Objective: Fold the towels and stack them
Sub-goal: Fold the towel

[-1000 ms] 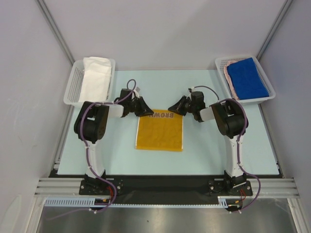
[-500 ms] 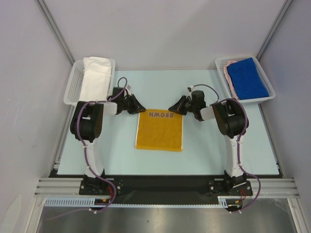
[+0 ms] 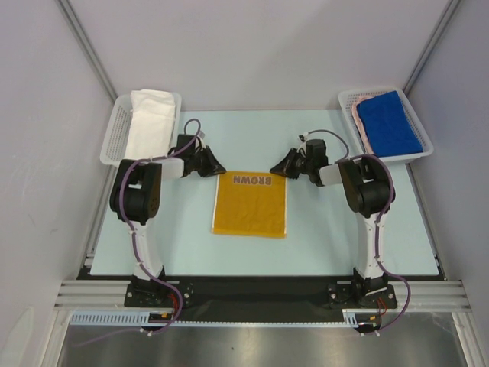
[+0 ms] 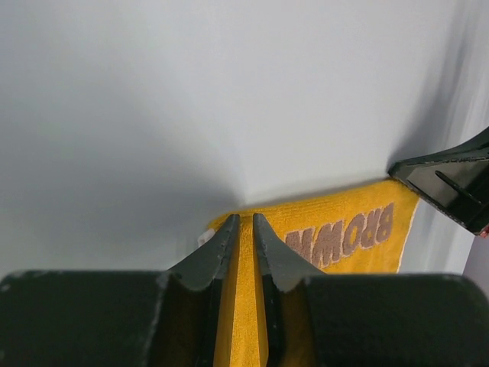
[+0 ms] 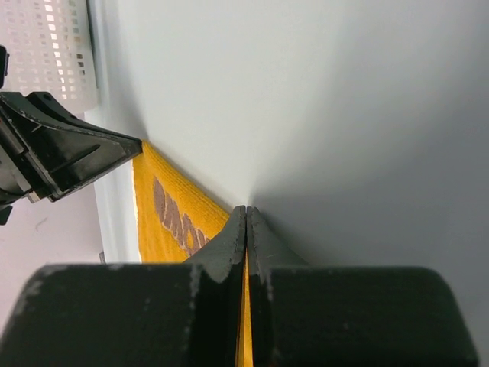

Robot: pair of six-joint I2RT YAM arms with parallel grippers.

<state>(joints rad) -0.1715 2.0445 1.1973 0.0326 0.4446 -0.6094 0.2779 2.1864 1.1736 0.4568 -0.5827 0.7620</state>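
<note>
A yellow-orange towel (image 3: 250, 206) with brown "BROWN" lettering lies flat at the table's middle. My left gripper (image 3: 219, 168) is at its far left corner. In the left wrist view (image 4: 244, 218) the jaws stand a narrow slit apart, and yellow cloth (image 4: 344, 237) fills the slit. My right gripper (image 3: 275, 170) is at the far right corner. In the right wrist view (image 5: 245, 208) its tips are pressed together with a thin yellow sliver between the fingers, at the towel's (image 5: 172, 206) edge. A white towel (image 3: 149, 122), a blue towel (image 3: 388, 122) and a pinkish towel (image 3: 359, 126) lie in baskets.
A white mesh basket (image 3: 109, 145) at the back left holds the white towel. Another mesh basket (image 3: 348, 98) at the back right holds the blue towel on top of the pinkish one. Grey walls close in the back and both sides.
Both grippers have moved outward to the towel's far corners. The towel's far edge lies about where it was and the lettering now shows fully.
</note>
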